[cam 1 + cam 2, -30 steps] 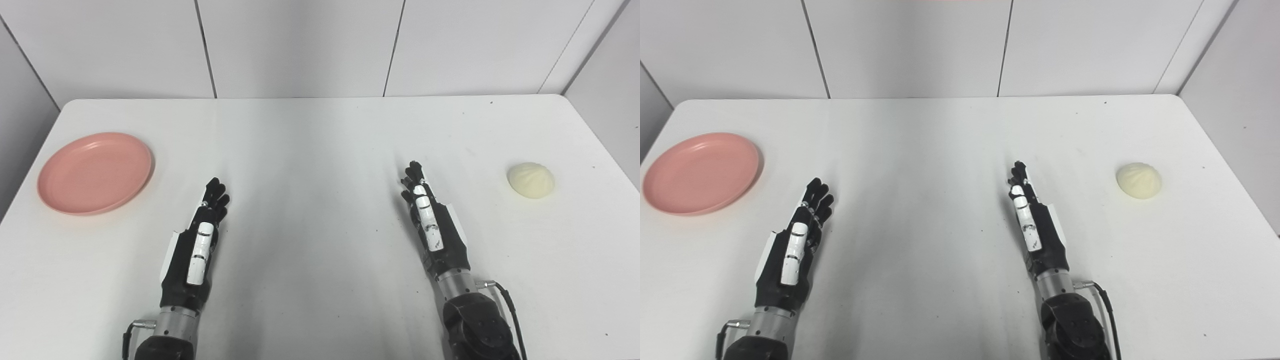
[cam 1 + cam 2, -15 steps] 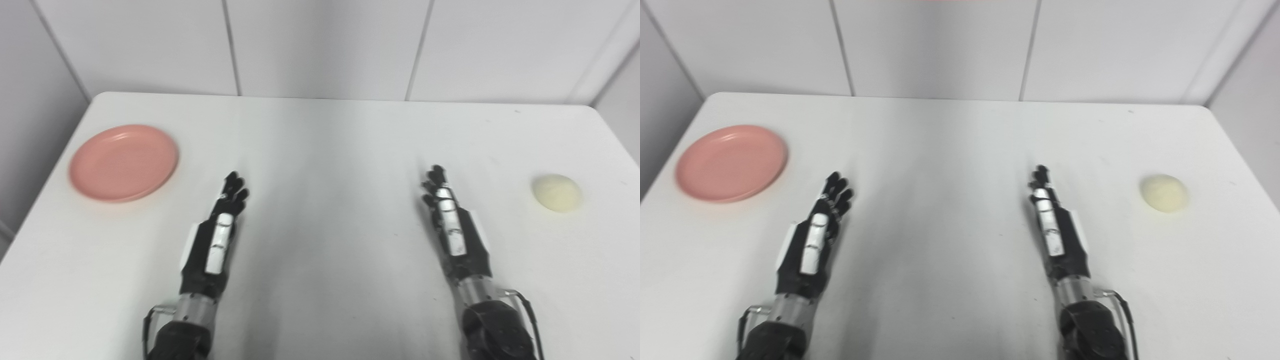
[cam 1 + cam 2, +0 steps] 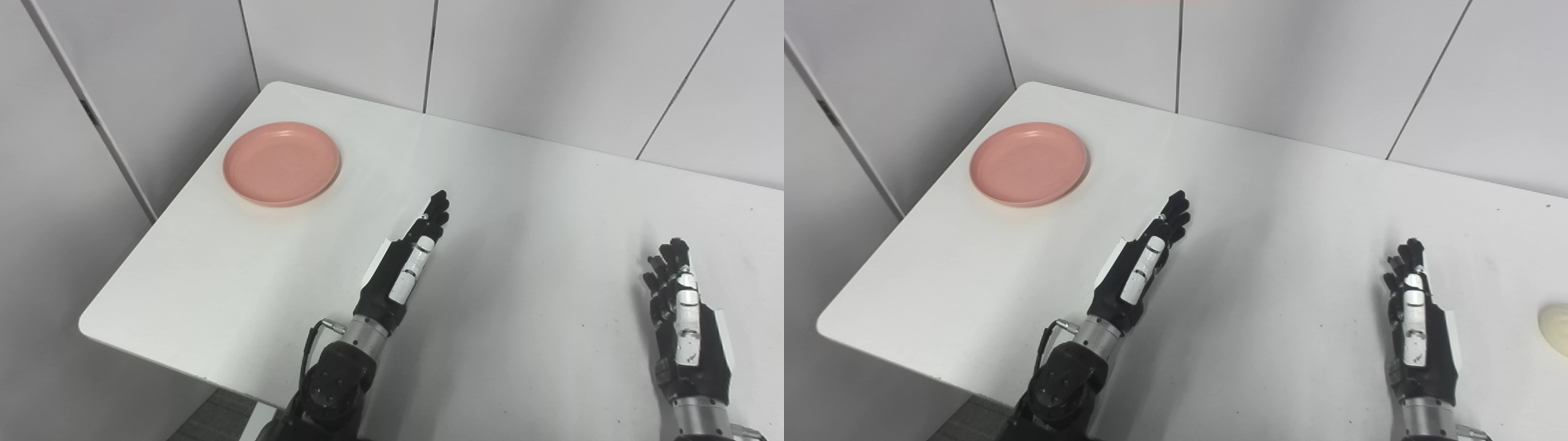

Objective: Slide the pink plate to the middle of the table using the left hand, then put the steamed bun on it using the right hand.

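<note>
A round pink plate (image 3: 282,162) lies near the table's far left corner. My left hand (image 3: 409,263) rests edge-up on the white table (image 3: 520,184), well to the right of the plate and nearer to me, open with straight fingers and holding nothing. At the lower right my right hand (image 3: 683,318) stands open and empty too. The pale steamed bun (image 3: 1557,327) shows only as a sliver at the right edge of the right eye view, to the right of the right hand; it is outside the left eye view.
The table's left edge (image 3: 177,205) and its near left corner (image 3: 92,321) are in view, with grey panel walls (image 3: 153,79) close behind and to the left. Floor shows below the near edge.
The camera has turned to the left, so the whole scene has shifted right; the bun has nearly left the picture. Both hands lie open as before, and the plate has not moved on the table.
</note>
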